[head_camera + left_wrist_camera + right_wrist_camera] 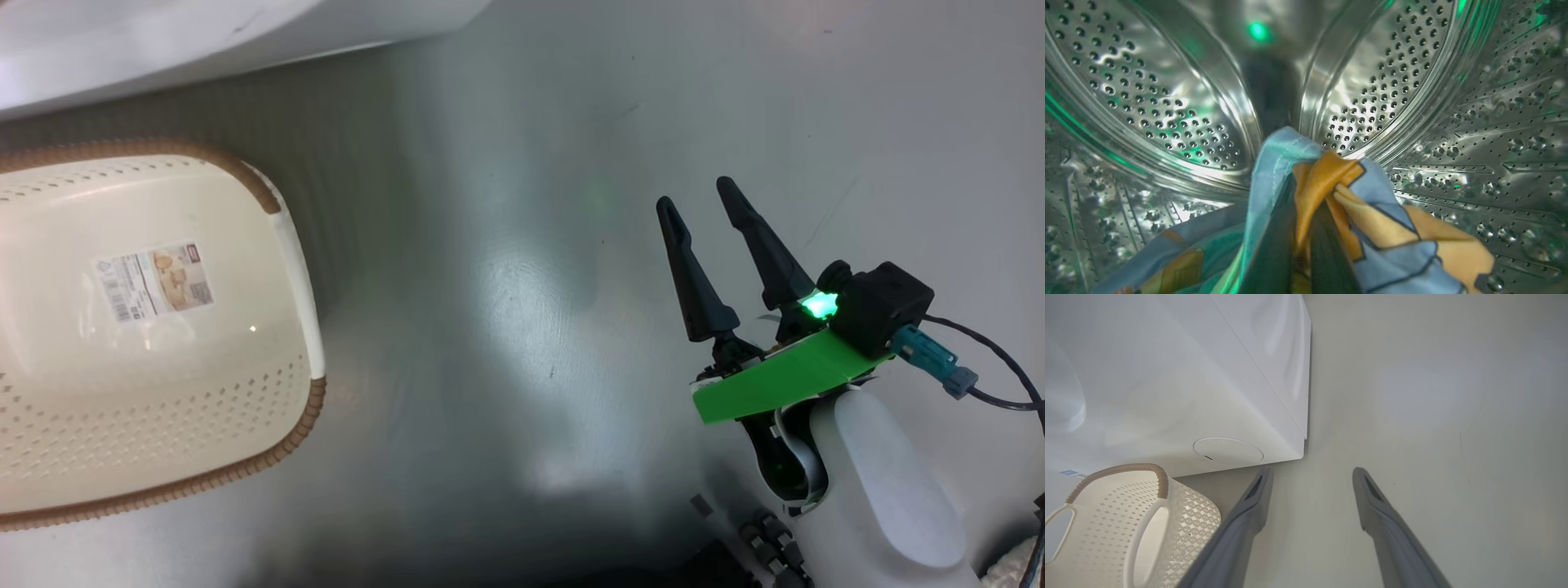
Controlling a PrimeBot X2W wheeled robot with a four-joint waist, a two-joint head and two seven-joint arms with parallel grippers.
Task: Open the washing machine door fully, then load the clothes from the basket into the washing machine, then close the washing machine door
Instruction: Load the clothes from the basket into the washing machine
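- The bundle of light blue fabric with orange and cream fox print [1331, 204] rises from the bottom centre of the left wrist view. It is pinched into a ridge that runs up along the fingers towards the middle of the frame.
- Loose tails of it spread to the lower left and lower right, lying against the drum wall.
- The left gripper [1301, 261] is clamped on that fabric. Its two dark fingers are mostly wrapped by the cloth, so the cloth sits right in the jaws, not ahead of them.
- Around it is the shiny perforated steel drum [1167, 102], its back wall filling the upper part of the frame. Arm and cloth look well inside the big white washing machine [1167, 375].
- I'd judge the next move is simply to let go. The cloth has drum wall close beneath it, and the risk is a fold snagging on a finger as the arm backs out.
- The cream-white perforated plastic basket with the brown woven-look rim [204, 384] sits at the left of the head view, its paper label [155, 282] in plain sight.
- The right gripper [695, 194] hangs at the right of the head view over the pale grey floor [506, 327], jaws spread wide and holding nothing. It is well apart from the cloth, so the left arm is the one placed to act.
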